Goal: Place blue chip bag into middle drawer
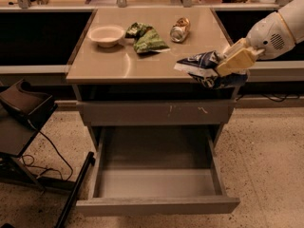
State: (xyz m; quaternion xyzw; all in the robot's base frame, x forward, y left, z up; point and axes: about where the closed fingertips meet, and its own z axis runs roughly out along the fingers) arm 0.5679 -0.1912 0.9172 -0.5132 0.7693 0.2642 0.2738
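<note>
Blue bag (pixel 195 63) in end effector (pixel 220 67), tbl-edge (pixel 142 76).

Bowl (pixel 106 34), green bag (pixel 146 38), can (pixel 180 29).

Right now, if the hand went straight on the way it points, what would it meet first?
Probably the tabletop, at its front right edge: the hand, shut on the blue chip bag, points left and slightly down. Depth unclear.
</note>
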